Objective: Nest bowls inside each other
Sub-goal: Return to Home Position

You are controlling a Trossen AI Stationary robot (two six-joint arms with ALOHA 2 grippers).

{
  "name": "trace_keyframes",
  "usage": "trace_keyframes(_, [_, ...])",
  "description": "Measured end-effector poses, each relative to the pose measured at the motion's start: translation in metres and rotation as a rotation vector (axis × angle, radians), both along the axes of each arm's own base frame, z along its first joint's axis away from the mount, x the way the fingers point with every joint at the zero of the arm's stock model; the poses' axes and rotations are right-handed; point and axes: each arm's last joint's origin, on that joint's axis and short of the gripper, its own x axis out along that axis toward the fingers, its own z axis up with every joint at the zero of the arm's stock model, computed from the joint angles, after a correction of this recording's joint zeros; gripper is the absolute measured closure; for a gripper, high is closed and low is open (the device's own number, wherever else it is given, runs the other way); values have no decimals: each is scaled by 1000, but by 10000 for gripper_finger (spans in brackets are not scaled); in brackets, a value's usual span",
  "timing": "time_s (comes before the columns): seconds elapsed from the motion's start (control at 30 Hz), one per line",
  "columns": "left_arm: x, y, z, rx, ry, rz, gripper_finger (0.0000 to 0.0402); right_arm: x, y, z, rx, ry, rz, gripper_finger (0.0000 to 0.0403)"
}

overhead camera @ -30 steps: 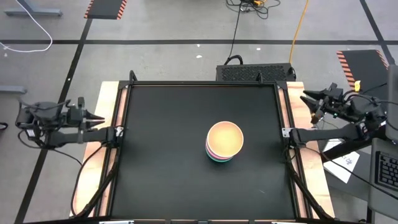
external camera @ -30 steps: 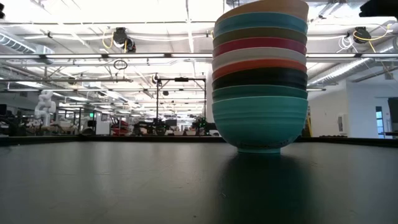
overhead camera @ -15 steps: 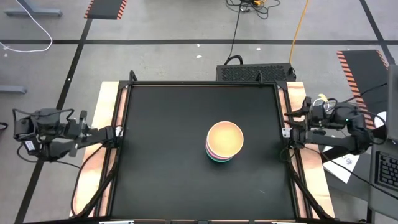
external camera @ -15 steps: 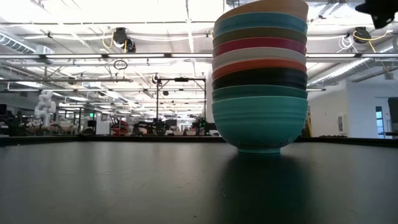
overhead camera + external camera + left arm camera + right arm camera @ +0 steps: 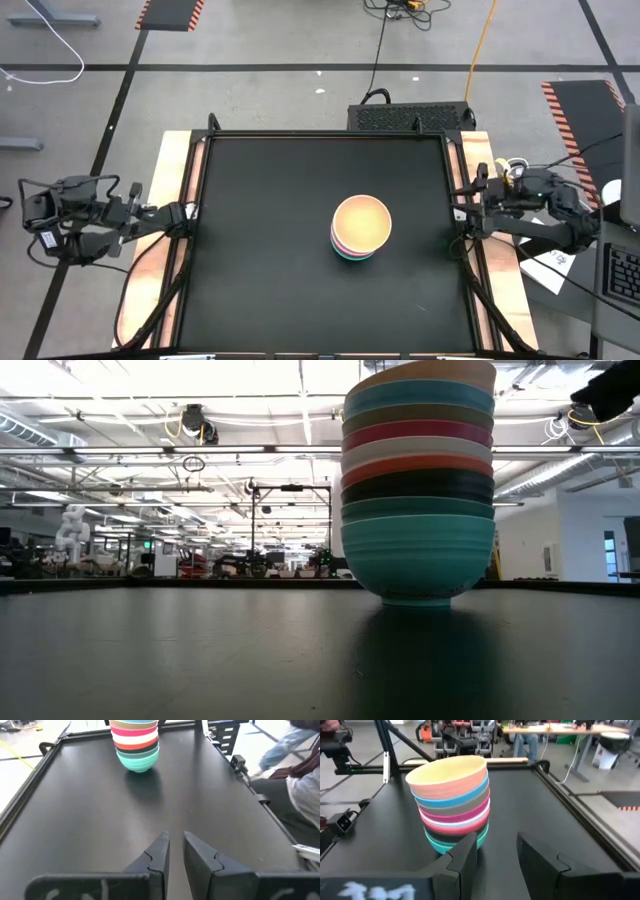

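High view, black rectangular tabletop (image 5: pixel 260 220): carries one stack, right of centre.
Stack of nine nested round plain bowls (image 5: pixel 360 228): upright, turquoise at base, peach-orange on top; nesting looks complete.
Right gripper (image 5: pixel 496 842): beside the table's right edge, fingers partly open, empty, clear of the stack.
Left gripper (image 5: pixel 175 842): beside the left edge, narrow gap, empty.

The stacked bowls (image 5: pixel 418 480) look like smooth plastic with a soft satin sheen. The turquoise bottom bowl (image 5: pixel 418 555) carries fine ridges. The table top (image 5: pixel 200 660) is matt black, dimly mirroring the stack. Pale bare wood (image 5: pixel 175 165) edges the table. The fingers (image 5: pixel 202 862) of the left gripper (image 5: pixel 176 840) look like dark matt plastic.
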Motion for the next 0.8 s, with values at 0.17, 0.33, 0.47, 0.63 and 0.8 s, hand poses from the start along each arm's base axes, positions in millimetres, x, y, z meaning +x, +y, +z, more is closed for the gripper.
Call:
trace_keyframes(0.17, [1,0,-1,-64,8,12,346,-1,0,1,-1,-8,1,273])
trace_keyframes(0.33, [9,4,-8,-121,56,3,346,-1,1,-3,14,29,22,273])
trace_keyframes(0.47, [23,9,-21,-155,133,18,346,0,1,-3,16,23,23,273])
trace_keyframes(0.63, [24,12,-24,-146,155,65,346,0,1,-3,17,23,22,273])
trace_keyframes(0.8, [24,16,-23,-122,159,188,346,0,0,-3,19,23,8,273])
